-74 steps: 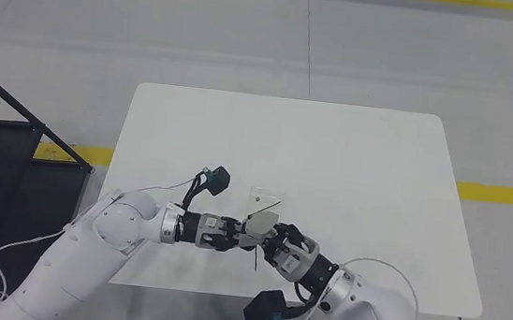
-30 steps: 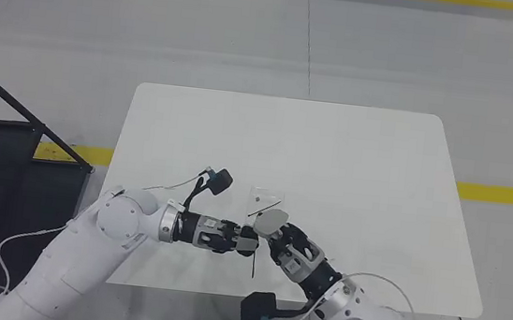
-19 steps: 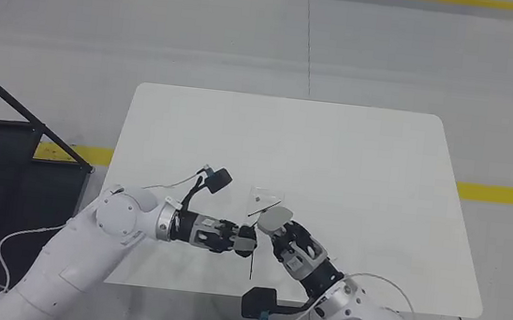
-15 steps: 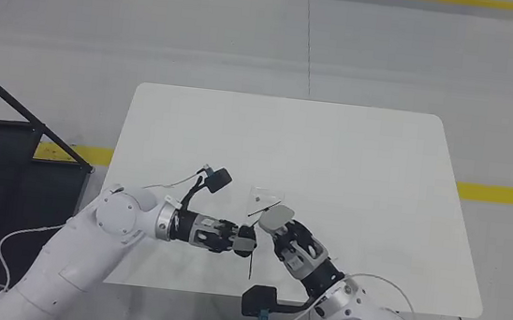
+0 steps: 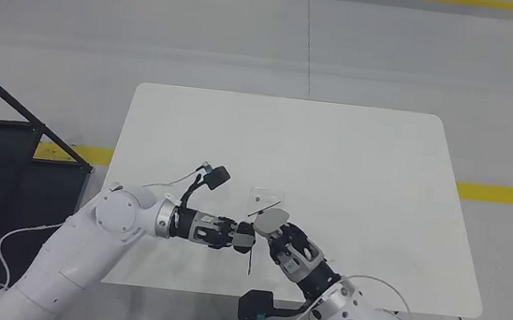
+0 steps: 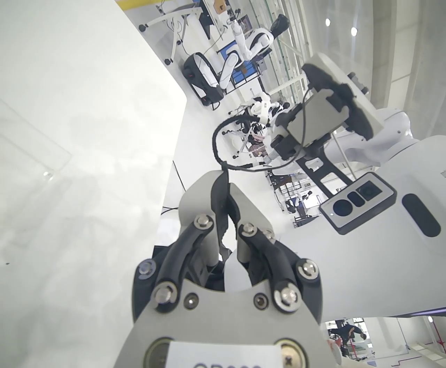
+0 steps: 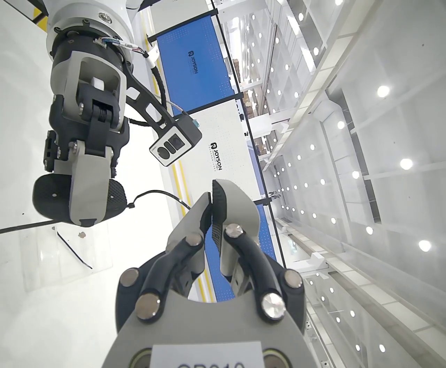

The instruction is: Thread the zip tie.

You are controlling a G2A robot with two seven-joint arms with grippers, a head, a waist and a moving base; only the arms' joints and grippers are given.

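A thin black zip tie [image 5: 253, 258] is held between both grippers well above the table's near edge. My left gripper [image 5: 244, 240] is shut on it, and the tie leaves the left gripper [image 6: 224, 174] in a curve [image 6: 215, 139]. In the right wrist view the strap [image 7: 156, 192] curves from the tie's head at the left gripper [image 7: 80, 205] across to my right gripper [image 7: 211, 195], which is shut on its other end. The right gripper [image 5: 267, 225] sits right beside the left one. A loose length of strap hangs towards the table's near edge.
A clear plastic sheet [image 5: 266, 199] lies on the white table [image 5: 359, 171] just beyond the grippers, with a second black zip tie [image 5: 271, 205] on it. The same sheet [image 7: 45, 258] and spare tie [image 7: 75, 251] show below the left gripper.
Both grippers have stayed shut on the tie. The left gripper has edged left since the earliest frame, and the right gripper has shifted slightly; the two stay close together.
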